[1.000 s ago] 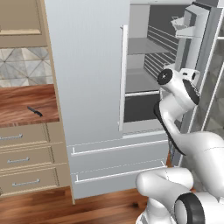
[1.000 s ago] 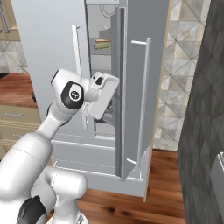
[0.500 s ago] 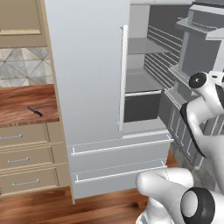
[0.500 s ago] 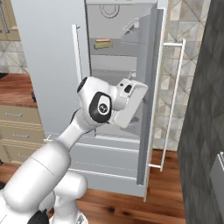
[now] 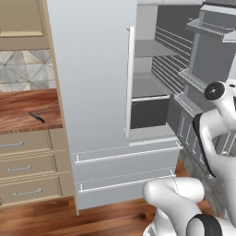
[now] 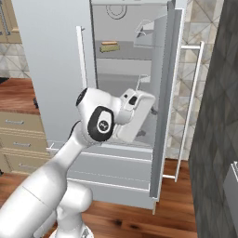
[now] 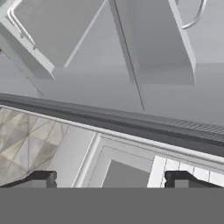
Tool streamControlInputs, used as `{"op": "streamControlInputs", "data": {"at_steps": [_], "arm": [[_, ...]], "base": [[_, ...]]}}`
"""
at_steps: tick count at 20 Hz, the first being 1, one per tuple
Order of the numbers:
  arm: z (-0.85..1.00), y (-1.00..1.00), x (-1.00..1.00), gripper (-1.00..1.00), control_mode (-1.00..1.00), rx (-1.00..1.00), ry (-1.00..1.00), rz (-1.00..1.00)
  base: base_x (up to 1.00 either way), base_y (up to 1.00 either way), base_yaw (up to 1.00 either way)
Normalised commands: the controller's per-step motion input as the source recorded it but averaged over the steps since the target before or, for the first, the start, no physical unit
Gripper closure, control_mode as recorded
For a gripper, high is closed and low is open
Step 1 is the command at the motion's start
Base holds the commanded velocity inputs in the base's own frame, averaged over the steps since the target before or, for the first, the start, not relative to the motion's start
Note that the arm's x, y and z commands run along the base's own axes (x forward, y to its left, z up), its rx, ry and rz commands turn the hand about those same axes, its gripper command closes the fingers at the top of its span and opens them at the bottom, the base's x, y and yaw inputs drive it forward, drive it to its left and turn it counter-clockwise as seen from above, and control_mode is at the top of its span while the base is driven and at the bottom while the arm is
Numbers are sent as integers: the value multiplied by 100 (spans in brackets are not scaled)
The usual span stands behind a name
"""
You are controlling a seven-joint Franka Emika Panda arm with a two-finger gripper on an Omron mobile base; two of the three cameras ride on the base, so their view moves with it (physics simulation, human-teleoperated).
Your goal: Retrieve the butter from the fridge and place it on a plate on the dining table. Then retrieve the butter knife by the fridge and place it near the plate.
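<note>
fridge door's open, butter spotted, nothing in my gripper

my two-finger gripper [image 7: 112, 180] has its dark tips set wide apart at the bottom of the hand view, nothing between them. i'd guess they're spread like that because the door job looks done and the next thing to pinch is the butter.

the tall pale grey double-door fridge [image 5: 94, 87] has its right door swung wide and its left door shut, long white bar handle on it. that open door is presumably the whole point: it clears my way to the shelves.

the small olive-yellow butter stick [image 6: 109, 47] lies flat on an upper shelf in the right base view, at about 12 o'clock from my wrist and well above it. so i'll have to lift a fair bit to reach it.

the left base view gives me what the right one doesn't: the slim dark butter knife [image 5: 37, 117] lying on the reddish wood counter top [image 5: 23, 108], at 9 o'clock from the fridge, untouched, which fits since it's the later half of the job. same view looks along the grey shelves from the side.

the hand view just has grey fridge panels and a bit of tiled wall, rolled over, so i can't say exactly which part i'm facing.
</note>
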Motion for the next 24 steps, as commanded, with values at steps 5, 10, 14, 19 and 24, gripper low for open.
{"op": "streamControlInputs", "data": {"at_steps": [5,10,14,19,24], "arm": [[10,56,-8,-100,-100,30,3,0],[-9,74,0,-100,-100,65,3,-7],[3,100,0,-100,-100,34,0,-18],[1,98,6,-100,-100,33,0,-18],[10,72,0,-100,-100,34,-21,-20]], "base": [[0,0,0],[0,0,0],[0,0,0],[0,0,0],[0,0,0]]}}
